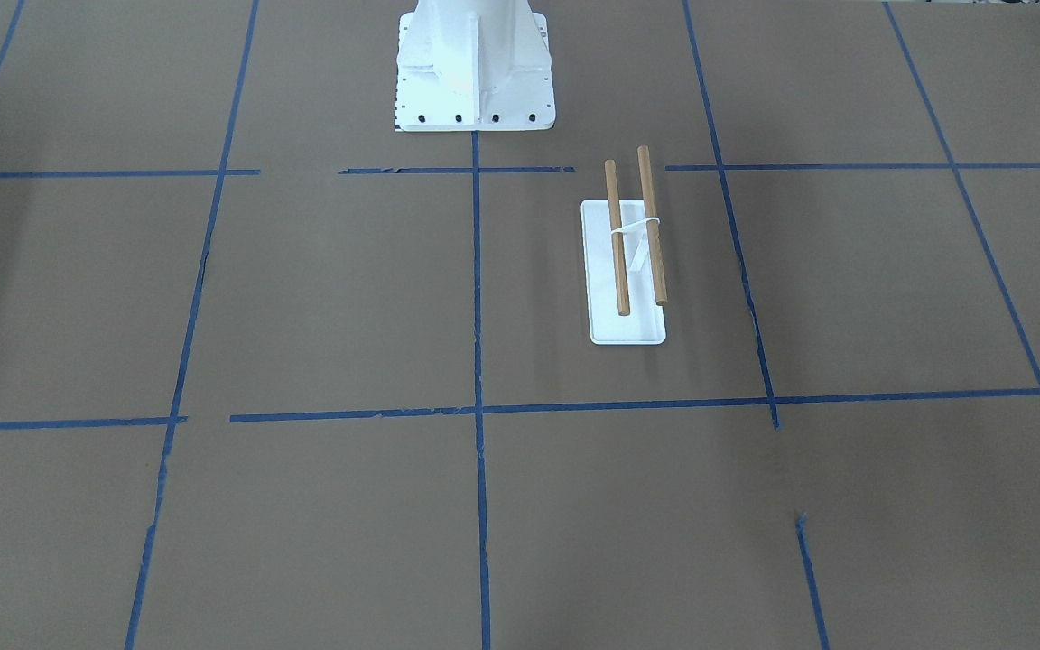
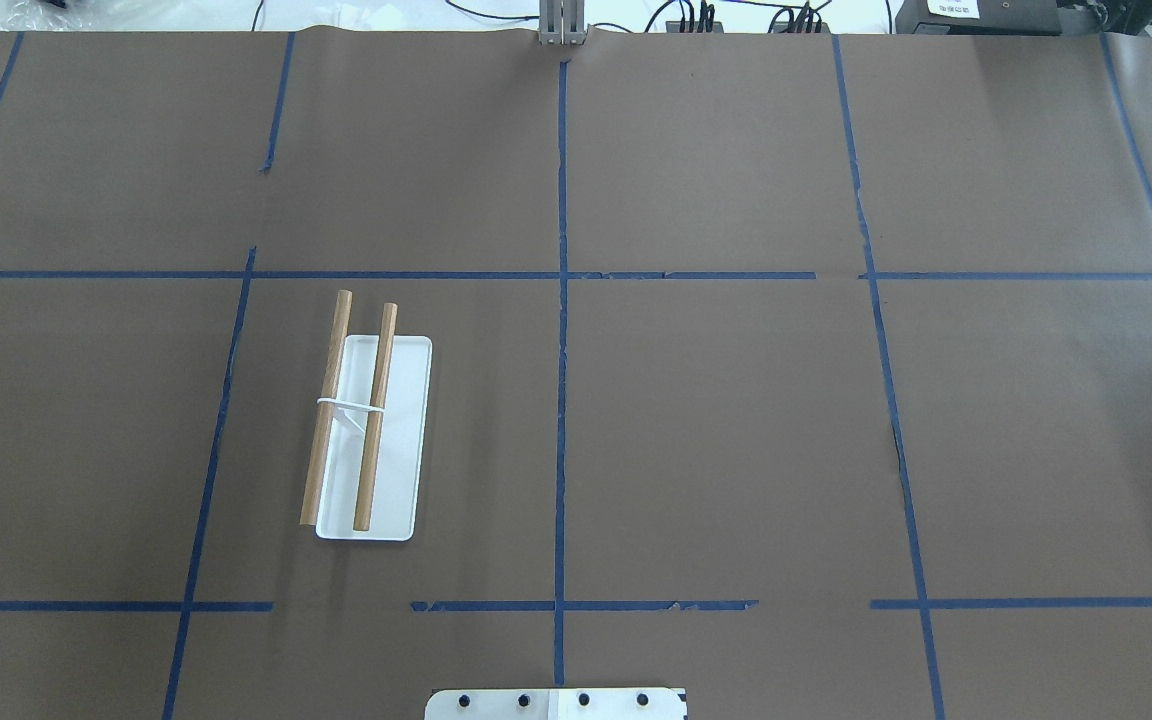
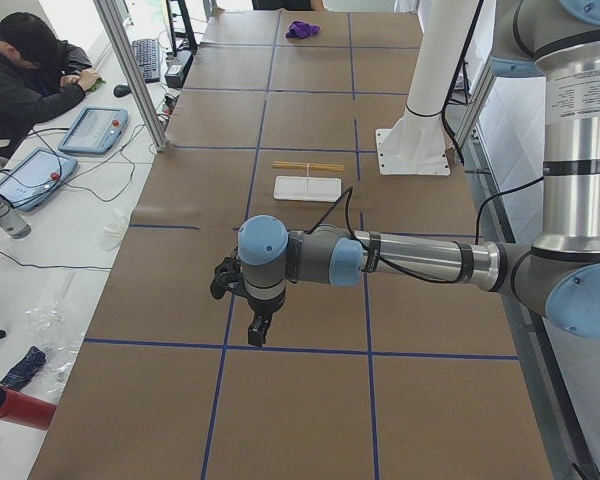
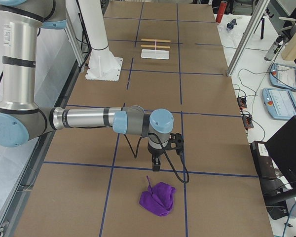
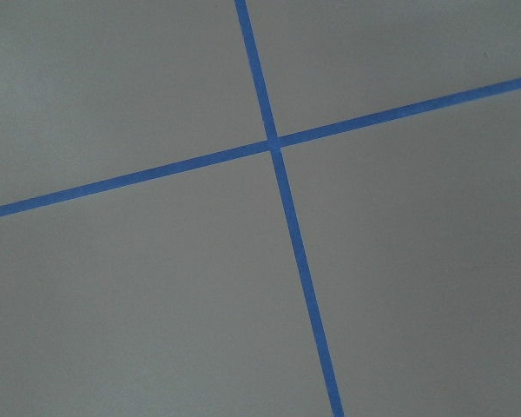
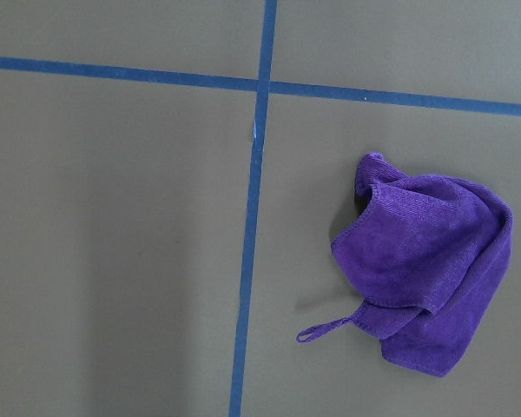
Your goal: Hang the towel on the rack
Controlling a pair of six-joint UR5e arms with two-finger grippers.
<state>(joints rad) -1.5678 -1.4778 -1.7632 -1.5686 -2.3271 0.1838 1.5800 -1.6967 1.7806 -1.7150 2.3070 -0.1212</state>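
A crumpled purple towel (image 4: 158, 198) lies in a heap at the far right end of the bench (image 4: 212, 98), well apart from the rack (image 1: 628, 329), which stands bare on the robot's left half of the bench. That gap is where the job looks likeliest to go wrong. Judging by the wrist view, the cloth sits off to one side rather than under the right hand (image 4: 156, 164), so a straight drop would probably close on bare paper. Bunched as it is, a pinch could catch only one fold or the thin loop tag (image 6: 326, 328), leaving the towel to dangle in a lump and slip free on the long carry. At the rack, the two wooden rods (image 2: 370, 470) look smooth and the white base (image 2: 406, 380) light. A dragging cloth could shove or tip the stand, and an uneven drape could slide off or drop between the rods. The right arm reaches out low and level over the bench, its wrist bent so the hand points straight down, hovering just beside the towel without touching it. The left arm mirrors it at the opposite end, the left hand (image 3: 259, 330) pointing down over a crossing of blue tape lines (image 5: 278, 143). Both hands are empty, but whether either is released or clenched cannot be told from these side views.
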